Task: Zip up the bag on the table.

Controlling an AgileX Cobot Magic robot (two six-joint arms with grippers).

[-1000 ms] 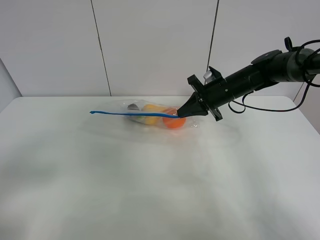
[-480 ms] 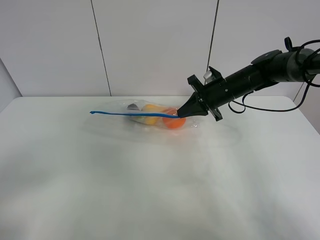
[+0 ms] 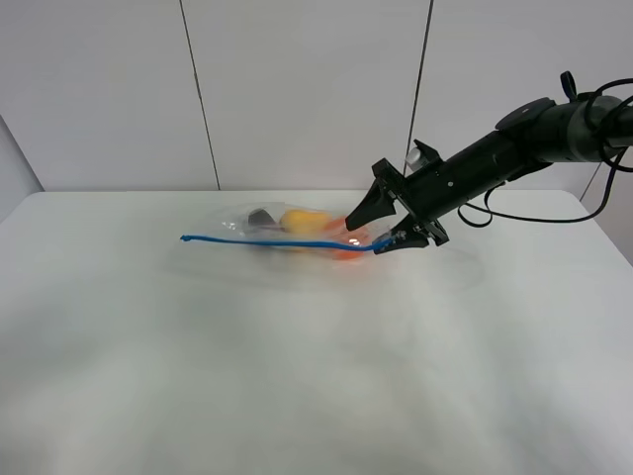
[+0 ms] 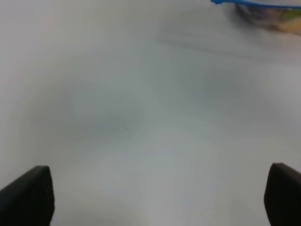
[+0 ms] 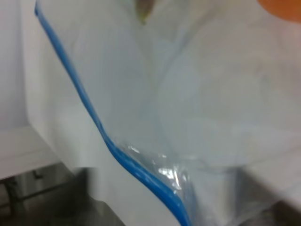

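Note:
The clear bag point(image 3: 259, 234) lies on the white table point(image 3: 297, 376) at the back middle, with yellow and orange fruit showing through. Its blue zipper strip point(image 3: 277, 240) runs along the near edge. My right gripper point(image 3: 376, 230) is open at the bag's right end, jaws spread above and below the strip's end. The right wrist view shows the strip point(image 5: 136, 169) and crinkled plastic point(image 5: 197, 94) very close, with both fingers blurred at the bottom corners. My left gripper point(image 4: 155, 197) is open over bare table, and the bag point(image 4: 277, 16) lies far from it.
A white panelled wall stands behind the table. The right arm and its black cables point(image 3: 554, 129) reach in from the right. The left arm does not show in the exterior high view.
My right gripper has opened from shut on the bag's right end. The bag has sagged down and the zipper strip sits lower and a little nearer.

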